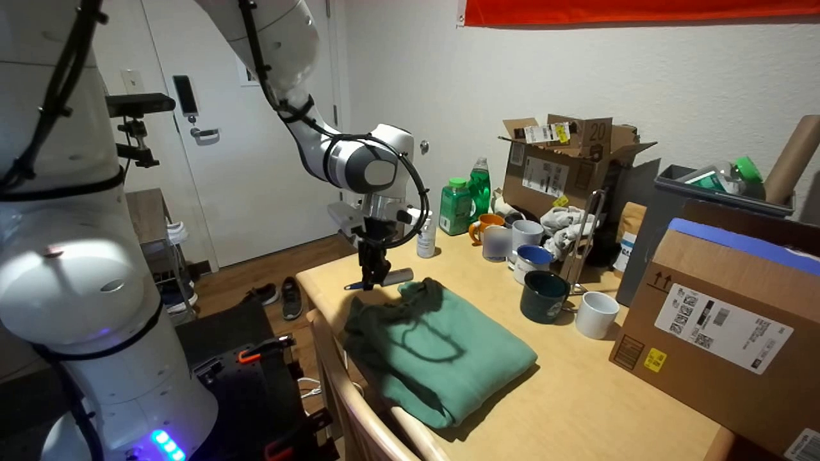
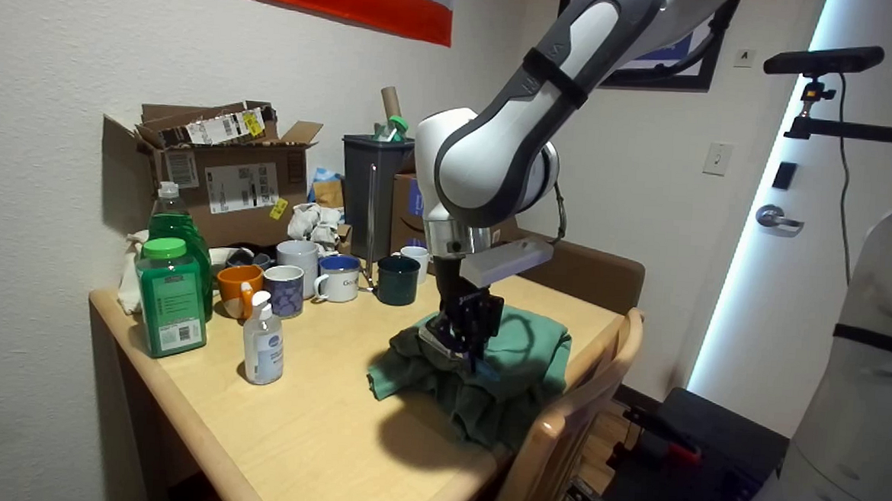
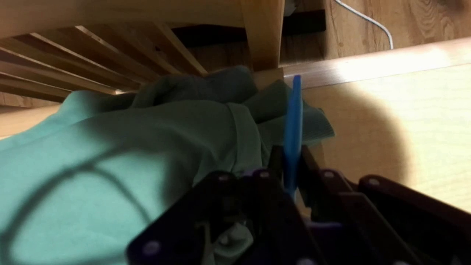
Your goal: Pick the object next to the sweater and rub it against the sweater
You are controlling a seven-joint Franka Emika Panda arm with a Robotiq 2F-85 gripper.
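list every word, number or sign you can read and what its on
"20": small upper carton
"A": wall plate
"Go", rest blurred: blue-lined white mug
Two up arrows: large box
Too small or blurred to read: shipping labels, yellow stickers, green jar, clear bottle

A "20", an "A", two arrows and an apparent "Go" are showing.
In an exterior view, up and right of the claw (image 1: 368,282), a small carton (image 1: 582,136) is carrying "20"; farther right, a big box (image 1: 714,382) is showing two upward arrows beside a white label (image 1: 724,326) whose print is running too small to read. In an exterior view, left of the claw, a white mug (image 2: 339,287) is bearing letters apparently starting "Go"; labels on a green-capped tub (image 2: 172,297) and a pump bottle (image 2: 263,352) are blurring there. High near a door, a wall plate (image 2: 744,58) is showing "A".
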